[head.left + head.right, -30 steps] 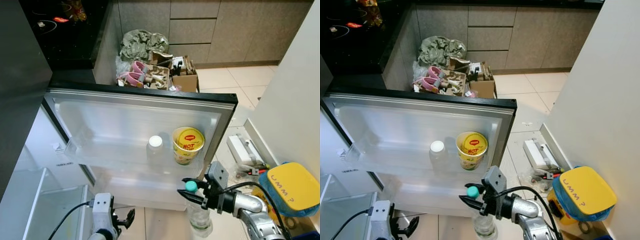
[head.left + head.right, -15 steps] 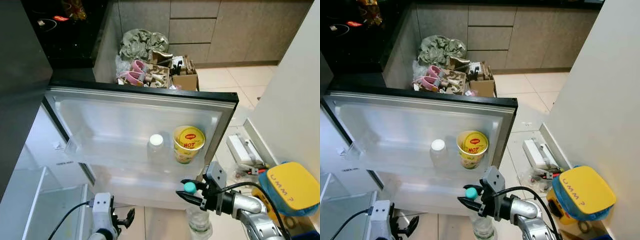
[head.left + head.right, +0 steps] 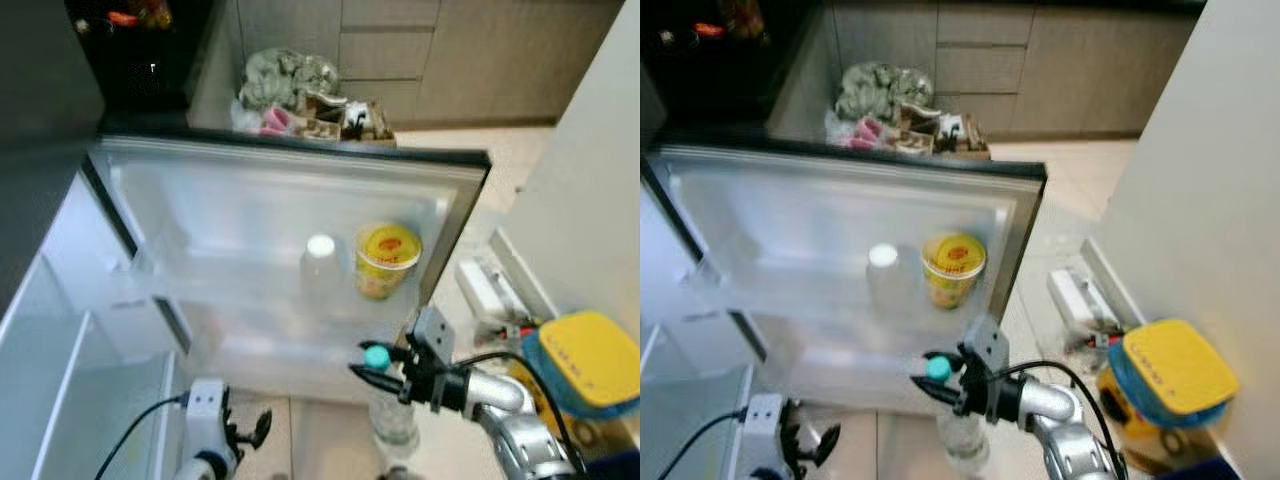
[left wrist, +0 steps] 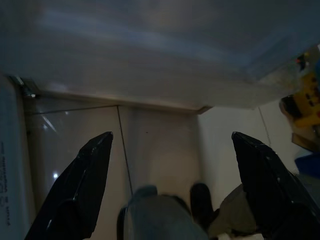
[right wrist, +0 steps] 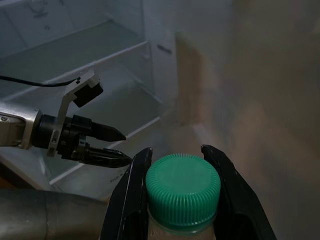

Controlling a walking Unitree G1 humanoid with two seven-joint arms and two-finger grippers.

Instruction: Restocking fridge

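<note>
Right gripper [image 3: 378, 362] at about 5 o'clock in the head views, fingers pinching the neck of a clear bottle with a green cap [image 5: 183, 192]. The grip sits just under the cap, so the body hangs straight below and the bottle stays upright for setting down. It hovers just in front of the open fridge door [image 3: 290, 215], below the upper door shelf [image 3: 240, 300]; likely bound for that shelf or the one beneath.

Left gripper [image 4: 170, 190] hangs low at 7 o'clock, fingers spread wide over floor tile, holding nothing. Idle, kept out of the way.

Count on the door shelf: one white-capped bottle [image 3: 320, 262], one yellow noodle cup [image 3: 387, 260]. They stand side by side at the hinge-far end, upright against the rail, leaving the rest of the shelf free. Held in hand: one green-capped bottle. Total bottles seen: two; cups: one.

Off to 4 o'clock on the floor, one yellow-lidded container [image 3: 588, 362] against the wall. At 12 o'clock beyond the door, a pile of boxes and bags [image 3: 310, 95]; number cannot be told through blur.
</note>
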